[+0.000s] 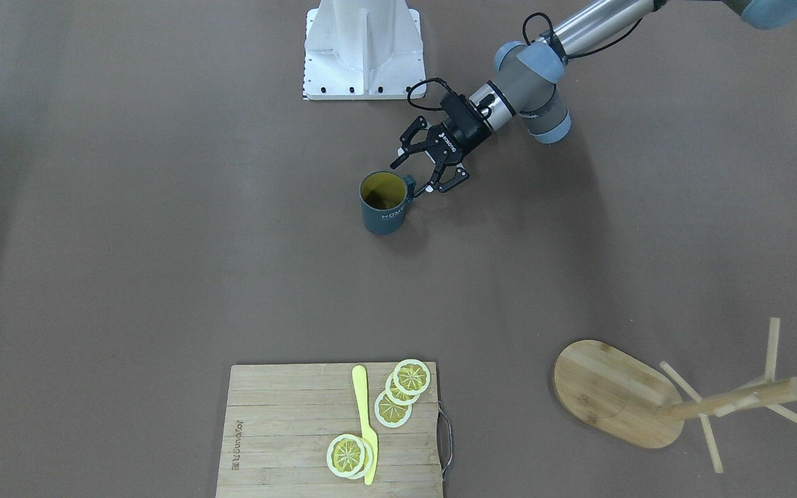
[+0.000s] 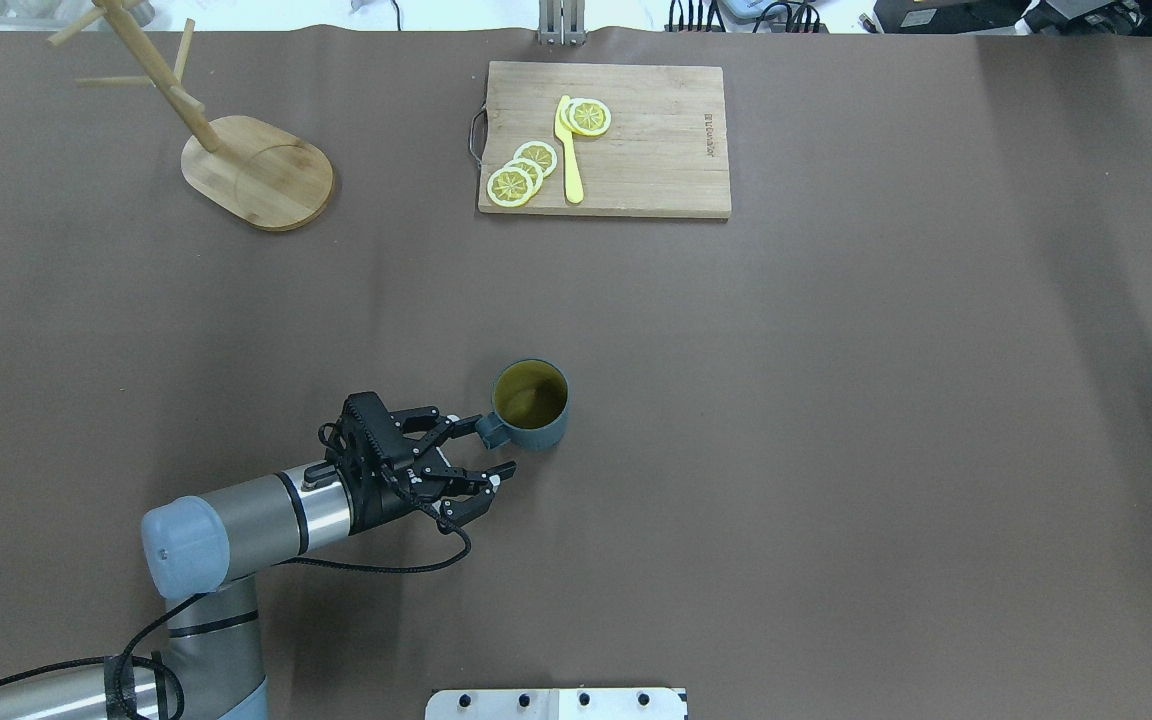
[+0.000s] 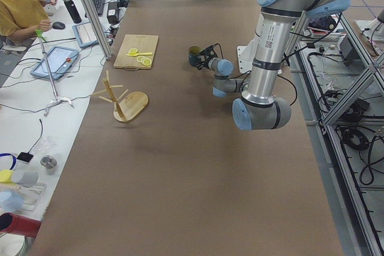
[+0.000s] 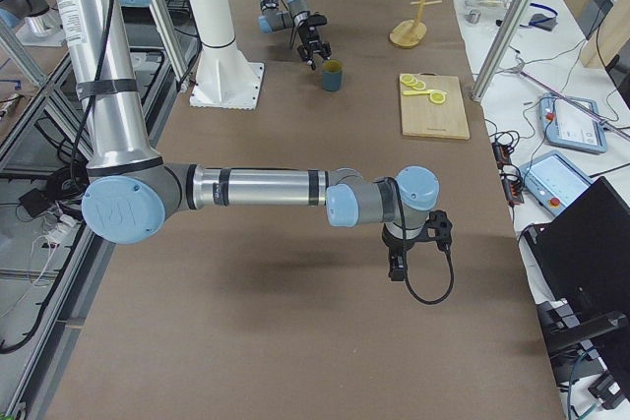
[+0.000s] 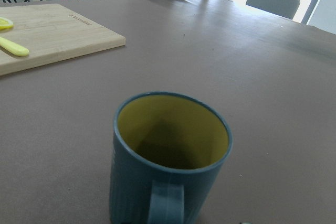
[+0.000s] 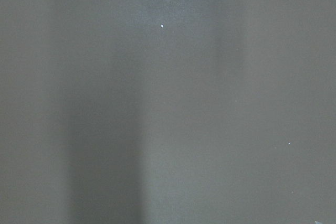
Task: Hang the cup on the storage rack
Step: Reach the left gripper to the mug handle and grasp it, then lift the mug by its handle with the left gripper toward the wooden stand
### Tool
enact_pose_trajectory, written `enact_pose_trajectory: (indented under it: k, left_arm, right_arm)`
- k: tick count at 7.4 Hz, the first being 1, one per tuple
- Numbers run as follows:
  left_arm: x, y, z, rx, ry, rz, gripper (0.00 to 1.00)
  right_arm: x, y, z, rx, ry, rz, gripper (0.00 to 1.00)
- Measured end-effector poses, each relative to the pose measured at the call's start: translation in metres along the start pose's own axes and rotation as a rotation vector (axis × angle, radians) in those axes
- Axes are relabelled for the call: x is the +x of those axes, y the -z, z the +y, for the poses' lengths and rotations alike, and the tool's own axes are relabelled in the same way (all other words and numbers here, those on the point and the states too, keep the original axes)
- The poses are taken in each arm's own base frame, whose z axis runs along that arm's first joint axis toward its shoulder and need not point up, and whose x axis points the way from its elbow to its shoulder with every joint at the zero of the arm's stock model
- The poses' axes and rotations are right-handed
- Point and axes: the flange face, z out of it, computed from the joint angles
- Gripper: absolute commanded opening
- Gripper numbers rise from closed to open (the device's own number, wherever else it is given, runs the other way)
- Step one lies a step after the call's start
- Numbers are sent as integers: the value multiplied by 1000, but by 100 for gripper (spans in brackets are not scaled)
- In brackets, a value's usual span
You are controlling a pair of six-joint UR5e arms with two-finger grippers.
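The slate-blue cup stands upright mid-table, yellowish-olive inside, with its handle turned toward my left gripper. It also shows in the front view and close up in the left wrist view. My left gripper is open, low over the table, with its fingertips on either side of the handle and not closed on it. The bamboo storage rack stands at the far left of the table, apart from the cup; it shows in the front view too. My right gripper hangs over bare table; it is open.
A slatted cutting board with lemon slices and a yellow knife lies at the far middle. The robot's white base plate sits at the near edge. A person sits beyond the far side of the table.
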Motion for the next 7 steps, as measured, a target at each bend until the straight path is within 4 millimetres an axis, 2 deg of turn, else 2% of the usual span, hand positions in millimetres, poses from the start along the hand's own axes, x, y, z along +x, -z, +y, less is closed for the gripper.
enact_pose_trajectory:
  k: [1,2,5,7]
  left_arm:
    - [0,-1,1,2,0,2,7]
    - [0,-1,1,3,0,2,0]
    - [3,2,-8,23,15,11,0]
    - [3,9,-32,112,61,-34,0]
  right_arm:
    - [0,1,-1,2,0,4,100]
    - [0,1,-1,4,1,10,100]
    - [0,3,-2,7,2,18,100]
    - [-1,3,-2,8,-1,17,100]
